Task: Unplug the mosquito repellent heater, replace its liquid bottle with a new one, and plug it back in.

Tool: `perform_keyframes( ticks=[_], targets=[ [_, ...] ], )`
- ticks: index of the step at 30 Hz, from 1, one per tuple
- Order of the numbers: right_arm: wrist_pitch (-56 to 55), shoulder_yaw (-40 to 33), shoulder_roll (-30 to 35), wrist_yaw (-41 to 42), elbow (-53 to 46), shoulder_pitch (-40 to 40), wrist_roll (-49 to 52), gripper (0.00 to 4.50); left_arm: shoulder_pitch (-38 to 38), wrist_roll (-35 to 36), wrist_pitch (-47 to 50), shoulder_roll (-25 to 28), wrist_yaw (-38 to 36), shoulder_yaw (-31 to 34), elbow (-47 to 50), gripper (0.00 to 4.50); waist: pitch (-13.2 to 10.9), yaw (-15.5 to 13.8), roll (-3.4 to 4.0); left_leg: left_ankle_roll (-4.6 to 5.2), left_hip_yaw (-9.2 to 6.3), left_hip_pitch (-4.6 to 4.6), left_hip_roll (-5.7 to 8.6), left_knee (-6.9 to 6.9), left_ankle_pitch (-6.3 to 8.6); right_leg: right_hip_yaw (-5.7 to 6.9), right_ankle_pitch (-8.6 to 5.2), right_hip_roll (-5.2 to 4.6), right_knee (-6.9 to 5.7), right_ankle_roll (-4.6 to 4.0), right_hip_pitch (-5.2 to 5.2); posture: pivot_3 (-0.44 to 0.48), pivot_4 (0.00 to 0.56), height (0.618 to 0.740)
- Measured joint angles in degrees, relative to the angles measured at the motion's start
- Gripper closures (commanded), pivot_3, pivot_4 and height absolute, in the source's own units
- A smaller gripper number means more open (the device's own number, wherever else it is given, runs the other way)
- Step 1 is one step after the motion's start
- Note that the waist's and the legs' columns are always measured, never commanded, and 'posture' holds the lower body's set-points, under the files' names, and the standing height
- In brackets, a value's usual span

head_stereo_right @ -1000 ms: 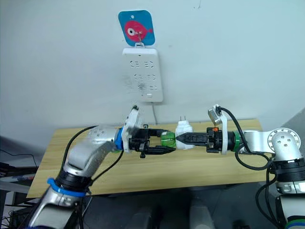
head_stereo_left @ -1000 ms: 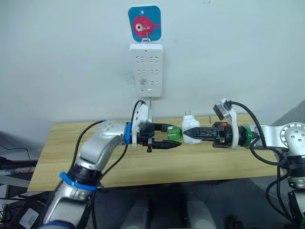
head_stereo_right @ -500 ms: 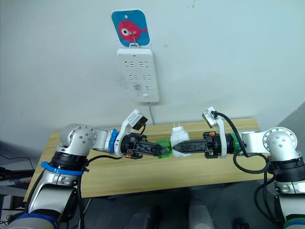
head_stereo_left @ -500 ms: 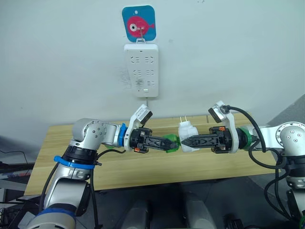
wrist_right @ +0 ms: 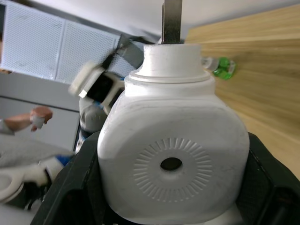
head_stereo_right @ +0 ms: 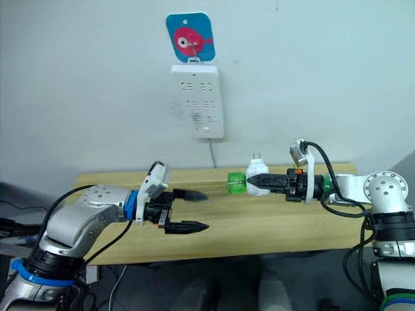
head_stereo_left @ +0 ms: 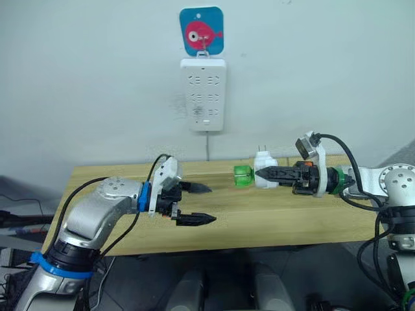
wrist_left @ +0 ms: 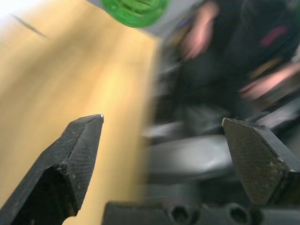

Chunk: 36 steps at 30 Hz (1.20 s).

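Both head eyes overlook the table [head_stereo_left: 272, 220]; wrist cameras sit close behind their jaws.

An open gap of air lies above the light wooden tabletop [head_stereo_left: 259, 220], between the spread black fingers of the left gripper [head_stereo_left: 196, 203] and the green liquid bottle [head_stereo_left: 241, 175] jutting from the small white rounded heater [head_stereo_left: 263, 170] clamped in the right gripper [head_stereo_left: 264, 173]. The long white wall-mounted power strip [head_stereo_left: 203, 94] hangs unobstructed above.
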<state>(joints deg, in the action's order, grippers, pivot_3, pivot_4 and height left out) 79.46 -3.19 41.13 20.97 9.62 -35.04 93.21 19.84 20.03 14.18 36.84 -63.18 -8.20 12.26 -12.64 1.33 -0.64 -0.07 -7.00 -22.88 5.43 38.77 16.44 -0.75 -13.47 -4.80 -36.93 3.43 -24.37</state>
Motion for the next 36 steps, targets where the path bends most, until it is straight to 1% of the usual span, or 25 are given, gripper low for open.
perform_keyframes(
  ticks=[2,4,6,7,10,13,16,23,26,31,32,36],
  targets=[
    [0.7,-0.1,-0.2,-1.3,1.0,-1.2,1.2,1.50,1.2,-8.2,-22.2,-3.6,3.2,0.0,-4.6,0.02,0.0,-0.6,-0.01,0.01,0.09,-0.04,0.05,0.04,0.00,-0.05,0.11,-0.04,0.11,0.05,0.00,-0.071,0.199,0.740],
    [1.2,-0.2,-0.6,-2.3,1.3,-1.8,2.6,1.50,2.2,-13.3,-38.3,-4.2,4.5,0.1,-9.0,0.02,0.0,-0.9,-0.01,0.03,0.20,-0.01,0.04,0.04,0.00,-0.05,0.12,-0.08,0.09,0.05,-0.01,-0.077,0.198,0.740],
    [1.4,-0.2,-1.1,-4.0,2.1,-2.1,3.7,1.50,3.3,-18.6,-53.3,-5.3,7.3,0.1,-15.2,0.02,0.0,-1.0,0.00,0.04,0.25,0.00,0.00,0.03,0.00,-0.03,0.12,-0.09,0.07,0.06,-0.04,-0.075,0.196,0.740],
    [1.5,-0.2,-1.4,-4.8,2.4,-2.1,4.4,1.50,3.7,-20.7,-58.2,-5.7,8.7,0.0,-17.6,0.02,0.0,-1.0,0.00,0.04,0.28,0.00,-0.01,0.03,0.00,-0.04,0.12,-0.09,0.02,0.06,-0.06,-0.074,0.200,0.740],
    [1.5,-0.1,-1.6,-6.8,3.1,-2.5,6.5,1.50,6.7,-27.3,-68.2,-7.0,13.6,0.0,-23.8,0.02,0.0,-0.9,0.00,0.10,0.30,-0.01,-0.01,0.04,-0.01,-0.04,0.15,-0.09,-0.02,0.12,-0.07,-0.077,0.199,0.740],
    [1.2,0.1,-1.9,-9.0,2.8,-2.9,10.0,1.50,9.9,-32.5,-71.7,-8.1,18.8,0.0,-27.4,0.02,0.0,-0.8,-0.01,0.28,0.36,0.01,-0.01,0.06,0.06,-0.05,0.20,-0.09,-0.04,0.20,-0.07,-0.077,0.199,0.740],
    [0.6,1.1,-1.9,-11.4,1.7,-2.8,13.3,1.50,10.9,-35.9,-73.9,-8.7,22.6,-0.5,-29.2,0.02,0.0,-0.3,-0.01,0.28,0.49,0.01,-0.03,0.07,0.06,-0.04,0.29,-0.12,-0.10,0.35,-0.17,-0.088,0.201,0.740],
    [-1.7,2.7,-2.1,-15.0,0.5,-2.8,17.2,1.50,13.9,-38.0,-76.6,-9.1,27.3,-3.0,-31.8,0.02,0.0,0.5,-0.01,0.30,0.68,0.00,-0.03,0.09,0.06,-0.04,0.31,-0.19,-0.13,0.38,-0.26,-0.099,0.199,0.740],
    [-1.9,2.7,-2.0,-15.1,0.3,-2.8,17.7,1.50,14.5,-38.0,-78.1,-8.7,28.5,-3.9,-32.5,0.57,0.0,0.5,-0.01,0.30,0.71,0.00,-0.04,0.09,0.07,-0.04,0.31,-0.19,-0.16,0.38,-0.30,-0.100,0.200,0.740],
    [-1.9,3.3,-1.9,-15.2,0.0,-2.3,17.7,1.50,14.9,-37.6,-79.0,-7.7,30.2,-5.0,-33.0,2.10,0.0,0.6,-0.01,0.30,0.71,-0.01,-0.04,0.09,0.07,-0.05,0.31,-0.19,-0.16,0.38,-0.31,-0.100,0.200,0.740],
    [-2.0,3.3,-1.9,-15.2,-0.1,-2.2,17.7,1.50,15.0,-37.6,-79.3,-7.7,30.4,-5.1,-33.2,2.25,0.0,0.6,-0.01,0.30,0.72,-0.01,-0.04,0.09,0.07,-0.05,0.31,-0.19,-0.16,0.38,-0.31,-0.100,0.208,0.740],
    [-2.0,3.3,-1.4,-14.9,-0.4,-2.2,17.7,1.50,15.9,-36.4,-79.4,-7.0,30.4,-6.4,-33.8,2.25,0.0,0.6,-0.01,0.31,0.72,-0.01,-0.04,0.09,0.07,-0.04,0.31,-0.19,-0.16,0.38,-0.31,-0.095,0.210,0.740]
  ],
)
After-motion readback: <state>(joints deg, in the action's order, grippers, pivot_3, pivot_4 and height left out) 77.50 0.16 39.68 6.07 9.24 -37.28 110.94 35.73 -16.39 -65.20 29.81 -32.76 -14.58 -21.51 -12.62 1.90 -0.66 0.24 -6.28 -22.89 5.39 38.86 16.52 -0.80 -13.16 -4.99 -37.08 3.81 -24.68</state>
